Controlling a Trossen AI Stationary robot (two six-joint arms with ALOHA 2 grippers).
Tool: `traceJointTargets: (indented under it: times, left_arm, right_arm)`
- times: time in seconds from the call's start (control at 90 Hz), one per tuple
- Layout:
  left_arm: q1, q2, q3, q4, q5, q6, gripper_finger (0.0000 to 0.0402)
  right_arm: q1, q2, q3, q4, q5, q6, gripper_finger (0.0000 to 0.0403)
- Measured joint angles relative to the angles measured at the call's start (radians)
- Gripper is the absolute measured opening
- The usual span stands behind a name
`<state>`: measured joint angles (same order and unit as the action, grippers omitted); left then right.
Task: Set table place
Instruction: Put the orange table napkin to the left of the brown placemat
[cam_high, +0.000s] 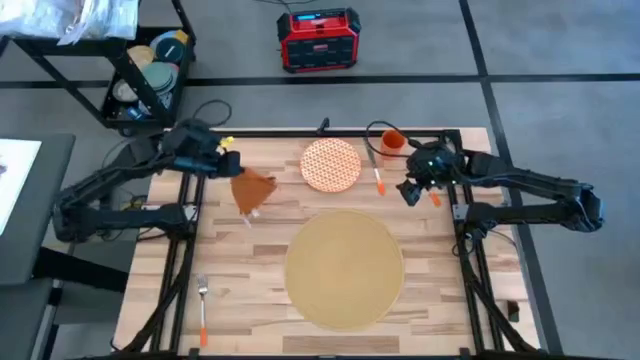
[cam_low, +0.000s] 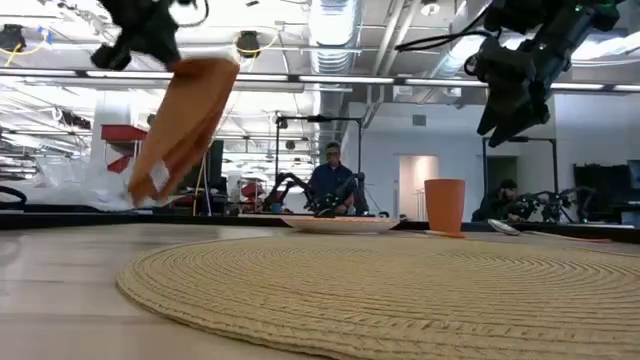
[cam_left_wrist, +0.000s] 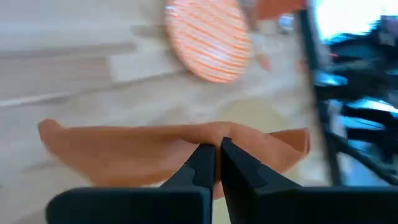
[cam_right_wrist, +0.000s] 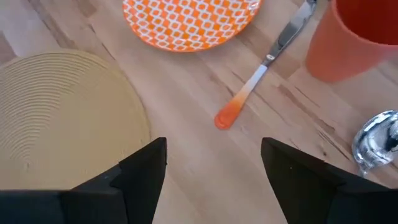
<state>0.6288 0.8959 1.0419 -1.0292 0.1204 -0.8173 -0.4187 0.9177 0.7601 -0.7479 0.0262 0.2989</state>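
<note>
So far the setting has barely begun: the round woven placemat (cam_high: 344, 268) lies bare on the plank bench (cam_high: 240, 270), toward its near middle, with nothing on it. The left end effector (cam_left_wrist: 217, 160), raised over the far left part of the bench, has its fingers pinched together on the rust-orange cloth napkin (cam_high: 252, 189), which hangs off the surface in loose folds with a small white tag near its lower edge. The right end effector (cam_right_wrist: 213, 167) hovers over the far right part of the bench with its fingers spread wide and nothing between them, near the knife (cam_right_wrist: 261, 77).

Everything else sits off the placemat. The orange-and-white patterned plate (cam_high: 331, 164) lies flat just beyond its far edge, the orange cup (cam_high: 392, 141) stands upright at the far right, and the knife with its orange handle lies between plate and cup. A shiny spoon bowl (cam_right_wrist: 375, 139) shows beside the cup in the right wrist view. A fork (cam_high: 202, 306) with an orange handle lies well apart at the near left. By this layout, plate, cutlery, cup and napkin all remain to be placed.

The placemat is tan, coiled in concentric ridges, and looks rough and slightly stiff. The plate is smooth and shallow, the cup a plain tapered tumbler, the cutlery slim metal with coloured grips, and the bench pale wood with a black frame.
</note>
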Motion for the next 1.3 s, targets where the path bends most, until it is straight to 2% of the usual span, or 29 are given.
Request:
traceJointTargets:
  times: [0.1, 0.233, 0.333, 0.433, 0.533, 0.633, 0.833, 0.933, 1.089, 1.3]
  left_arm:
    - [0.109, 0.049, -0.018, 0.059, 0.016, 0.102, 0.0]
    - [0.207, 0.094, -0.018, 0.282, 0.116, 0.169, 0.0]
    - [0.23, 0.094, -0.017, 0.369, 0.125, 0.157, 0.0]
    - [0.21, 0.094, -0.016, 0.327, 0.111, 0.164, 0.0]
    - [0.134, 0.094, -0.021, 0.203, 0.037, 0.188, 0.0]
    - [0.021, 0.081, -0.103, 0.19, -0.024, 0.123, 0.0]
    - [-0.242, 0.013, -0.413, 0.388, -0.035, -0.232, 0.0]
    - [-0.376, -0.02, -0.516, 0.466, -0.032, -0.417, 0.0]
    - [-0.523, -0.07, -0.541, 0.463, -0.04, -0.56, 0.0]
    - [-0.614, -0.126, -0.534, 0.343, -0.051, -0.645, 0.0]
  right_arm:
    - [0.0, -0.012, 0.0, 0.003, -0.002, -0.001, 0.025]
    - [0.0, -0.022, 0.0, 0.006, -0.002, -0.002, 0.025]
    - [0.0, -0.023, 0.0, 0.012, -0.002, -0.002, 0.025]
    - [0.0, -0.023, 0.0, 0.012, -0.003, -0.001, 0.025]
    - [0.0, -0.023, 0.0, 0.011, -0.003, -0.001, 0.025]
    - [0.0, -0.023, 0.0, 0.013, -0.003, -0.001, 0.025]
    - [0.0, -0.023, 0.0, 0.028, -0.004, -0.002, 0.025]
    - [0.0, -0.023, 0.0, 0.028, -0.004, -0.002, 0.025]
    - [0.0, -0.022, 0.0, 0.031, -0.004, -0.002, 0.025]
    - [0.0, -0.022, 0.0, 0.042, -0.004, -0.005, 0.025]
